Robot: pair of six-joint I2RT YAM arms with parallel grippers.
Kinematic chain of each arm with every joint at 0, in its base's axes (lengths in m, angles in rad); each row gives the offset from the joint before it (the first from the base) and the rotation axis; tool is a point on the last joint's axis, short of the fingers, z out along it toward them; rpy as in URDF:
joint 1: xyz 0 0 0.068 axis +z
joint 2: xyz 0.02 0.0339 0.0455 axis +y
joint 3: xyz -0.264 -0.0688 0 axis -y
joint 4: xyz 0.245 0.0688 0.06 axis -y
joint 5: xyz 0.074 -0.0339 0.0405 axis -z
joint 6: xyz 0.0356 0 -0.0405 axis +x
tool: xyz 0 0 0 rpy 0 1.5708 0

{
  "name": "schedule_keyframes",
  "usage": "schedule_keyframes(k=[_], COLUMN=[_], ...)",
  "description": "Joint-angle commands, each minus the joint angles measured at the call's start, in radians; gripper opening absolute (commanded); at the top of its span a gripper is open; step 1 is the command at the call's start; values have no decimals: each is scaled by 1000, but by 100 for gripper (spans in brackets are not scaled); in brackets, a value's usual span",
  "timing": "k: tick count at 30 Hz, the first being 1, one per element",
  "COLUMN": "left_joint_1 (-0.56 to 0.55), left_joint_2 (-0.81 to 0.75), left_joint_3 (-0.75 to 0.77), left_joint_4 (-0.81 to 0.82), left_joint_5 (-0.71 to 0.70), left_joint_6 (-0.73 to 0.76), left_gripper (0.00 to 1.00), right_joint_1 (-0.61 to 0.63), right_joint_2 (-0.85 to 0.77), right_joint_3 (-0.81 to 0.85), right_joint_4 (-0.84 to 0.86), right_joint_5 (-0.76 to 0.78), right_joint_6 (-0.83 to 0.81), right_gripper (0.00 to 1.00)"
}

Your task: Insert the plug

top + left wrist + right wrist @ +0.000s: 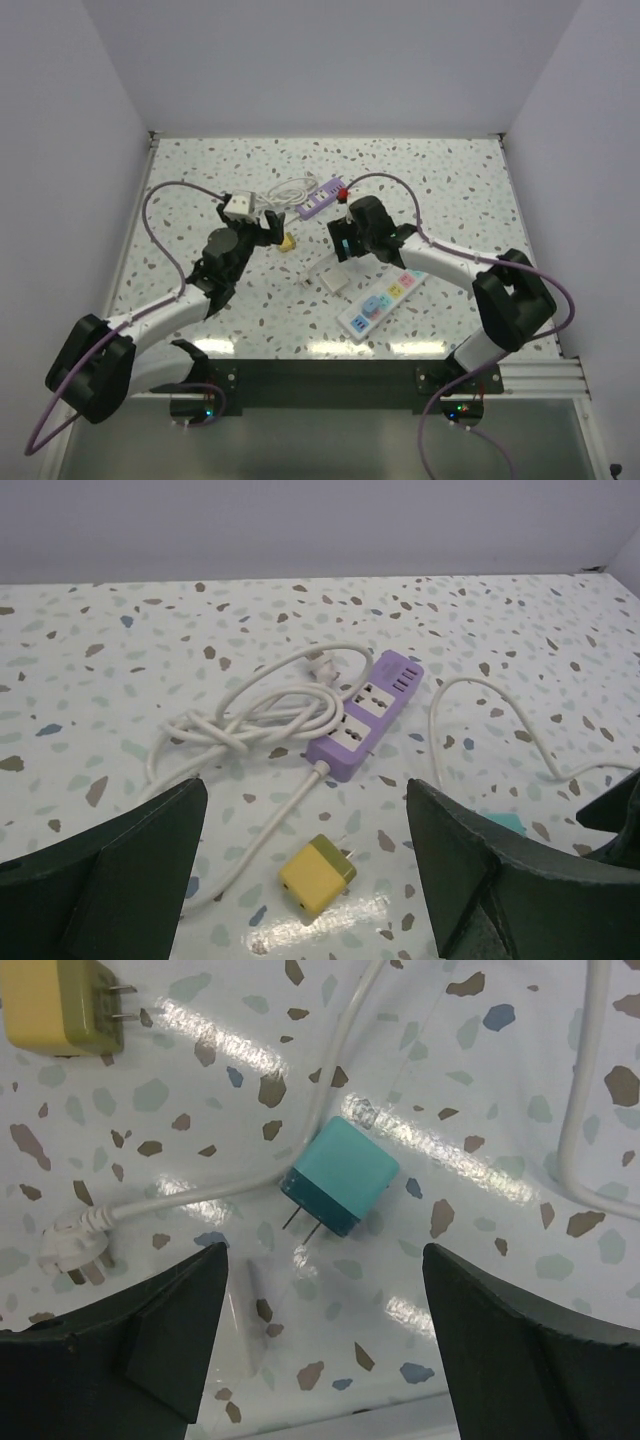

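Note:
A yellow plug [317, 875] lies on the table between my open left gripper's [305, 792] fingers, prongs pointing at the purple power strip [365, 715] beyond it. In the top view the left gripper [271, 232] is just left of the yellow plug [286, 243], and the purple strip [320, 197] lies behind. My right gripper [325, 1255] is open above a teal plug [342, 1178] lying flat, prongs towards the gripper. In the top view the right gripper [345, 250] hovers mid-table. A white power strip [382, 303] lies near the front right.
A coiled white cable [250, 715] runs from the purple strip, and its plug end [70, 1240] lies beside the strip. A thin white cable [480, 715] curves on the right. A white adapter [335, 281] sits by the white strip. White walls enclose the table.

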Motion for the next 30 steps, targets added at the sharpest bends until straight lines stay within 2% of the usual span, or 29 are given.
schedule_keyframes(k=[1, 6, 20, 23, 25, 26, 30], left_joint_1=[61, 80, 81, 81, 78, 80, 78], left_joint_2=[5, 42, 40, 33, 30, 31, 33], left_joint_3=[42, 36, 8, 0, -4, -3, -10], left_joint_4=[-32, -19, -7, -1, -1, -3, 14], left_joint_5=[59, 73, 81, 87, 90, 93, 121], left_joint_6=[-8, 4, 15, 15, 15, 15, 25], left_gripper=[87, 87, 87, 87, 87, 87, 87], right_joint_1=[9, 9, 7, 6, 7, 6, 4], right_joint_2=[38, 97, 315, 350, 369, 369, 358], right_joint_3=[55, 52, 219, 248, 265, 268, 260], right_joint_4=[33, 63, 48, 22, -4, -10, -26], right_joint_5=[24, 57, 153, 179, 202, 205, 220], right_joint_6=[57, 111, 169, 166, 160, 154, 149], right_gripper=[82, 82, 77, 71, 60, 50, 35])
